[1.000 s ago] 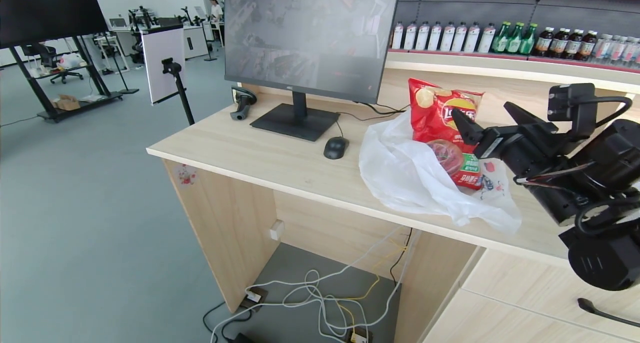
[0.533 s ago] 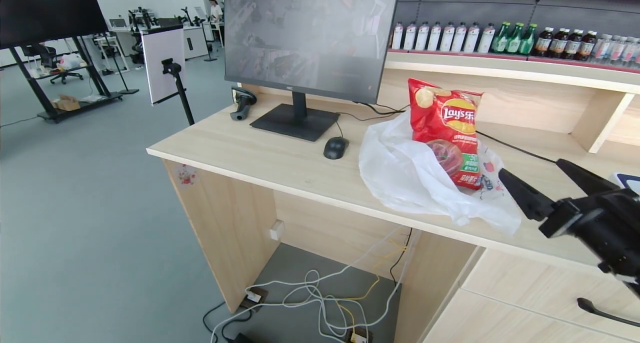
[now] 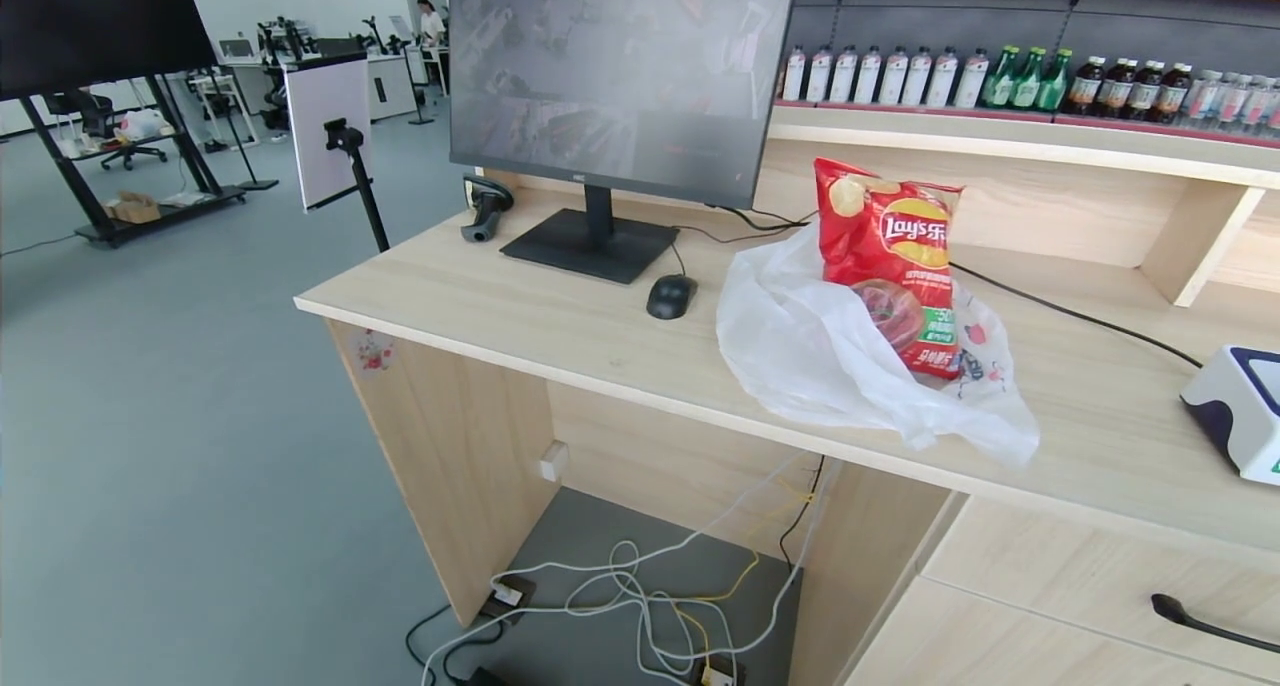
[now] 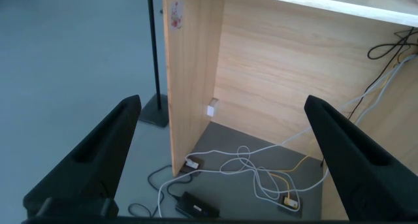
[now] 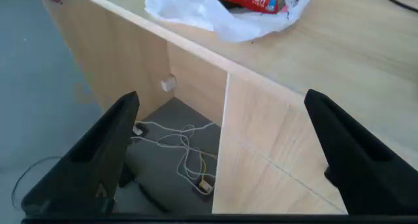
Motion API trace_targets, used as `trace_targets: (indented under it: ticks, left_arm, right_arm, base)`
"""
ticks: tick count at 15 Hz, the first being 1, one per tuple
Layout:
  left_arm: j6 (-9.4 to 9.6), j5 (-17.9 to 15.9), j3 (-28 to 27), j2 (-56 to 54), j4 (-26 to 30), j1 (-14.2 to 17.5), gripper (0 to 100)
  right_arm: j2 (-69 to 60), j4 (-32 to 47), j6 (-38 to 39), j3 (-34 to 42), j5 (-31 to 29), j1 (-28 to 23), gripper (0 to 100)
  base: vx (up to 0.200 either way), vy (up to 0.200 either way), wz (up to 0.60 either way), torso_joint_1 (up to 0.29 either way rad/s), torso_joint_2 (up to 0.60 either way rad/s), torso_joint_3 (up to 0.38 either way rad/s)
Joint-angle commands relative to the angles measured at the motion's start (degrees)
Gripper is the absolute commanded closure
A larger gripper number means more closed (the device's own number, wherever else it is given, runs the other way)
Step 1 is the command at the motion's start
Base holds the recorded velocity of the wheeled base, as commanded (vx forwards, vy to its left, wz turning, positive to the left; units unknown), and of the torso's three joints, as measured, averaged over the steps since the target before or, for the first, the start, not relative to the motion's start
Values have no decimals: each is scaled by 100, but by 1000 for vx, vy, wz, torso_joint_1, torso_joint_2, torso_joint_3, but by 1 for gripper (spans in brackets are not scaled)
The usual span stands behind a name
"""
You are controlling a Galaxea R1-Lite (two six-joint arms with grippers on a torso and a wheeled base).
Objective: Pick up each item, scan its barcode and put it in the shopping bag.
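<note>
**Right arm gone down from the bag, both grippers empty**

A second ago the right arm stood just beside the chip packet (image 3: 888, 256), its fingers spread above the shopping bag (image 3: 810, 351). Half a second ago it was lower and farther out, near the counter's edge. Now the right gripper (image 5: 222, 96) hangs below the level of the counter (image 3: 560, 316), out in front of it. The move has uncovered a white scanner box (image 3: 1235, 406) on the counter. The packet and the bag lie as they did.

By my count there is one chip packet, one shopping bag, one monitor (image 3: 615, 66), one mouse (image 3: 671, 295), one handheld scanner (image 3: 485, 206) and one white scanner box. The bottles (image 3: 1000, 76) on the back shelf stand in a single row, too small to count surely.

The right jaws are spread wide and hold nothing. Beyond and above their fingertips the shopping bag lies on the counter with the packet's lower end inside it; the packet stands upright, its upper half out of the bag. Between and beyond the two fingers I see the counter's wooden front.

The left gripper (image 4: 223, 100) is spread just as wide, also empty and touching nothing. Past its fingertips stands the counter's side panel, and a tangle of cables (image 4: 255, 178) lies on the floor beyond them.
</note>
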Motion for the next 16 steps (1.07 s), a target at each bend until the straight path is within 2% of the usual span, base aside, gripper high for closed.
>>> trace_targets:
  ticks: [1, 3, 4, 6, 7, 9, 11, 13, 16]
  left_arm:
    - [-9, 1, 0, -2, -1, 1, 0]
    - [-9, 1, 0, -2, -1, 1, 0]
    - [-9, 1, 0, -2, 7, 1, 0]
    - [-9, 1, 0, -2, -1, 1, 0]
    - [-9, 1, 0, -2, -1, 1, 0]
    - [-9, 1, 0, -2, -1, 1, 0]
    - [-9, 1, 0, -2, -1, 1, 0]
    - [-9, 1, 0, -2, 7, 1, 0]
    - [0, 1, 0, -2, 7, 1, 0]
  right_arm:
    - [-2514, 1989, -56, -55, -189, 219, 0]
    - [-2136, 1998, 647, -46, -515, 69, 0]
    - [-1881, 1998, 735, -46, -769, -133, 0]
    - [-1494, 1989, 691, -46, -849, -669, 0]
    - [-1371, 1989, 401, -46, -831, -941, 0]
    - [-1855, 1980, 374, -46, -849, -1020, 0]
    - [-2048, 1927, 805, -11, -1060, -1267, 0]
    - [-2092, 1673, 743, 217, -479, -1240, 0]
    - [-2101, 1629, 691, 244, -453, -1249, 0]
  base:
    - [0, 0, 0, 0, 0, 0]
    - [0, 0, 0, 0, 0, 0]
    - [0, 0, 0, 0, 0, 0]
    - [0, 0, 0, 0, 0, 0]
    - [0, 0, 0, 0, 0, 0]
    - [0, 0, 0, 0, 0, 0]
    - [0, 0, 0, 0, 0, 0]
    - [-100, 0, 0, 1, -1, 1]
    - [-200, 0, 0, 17, 7, -1]
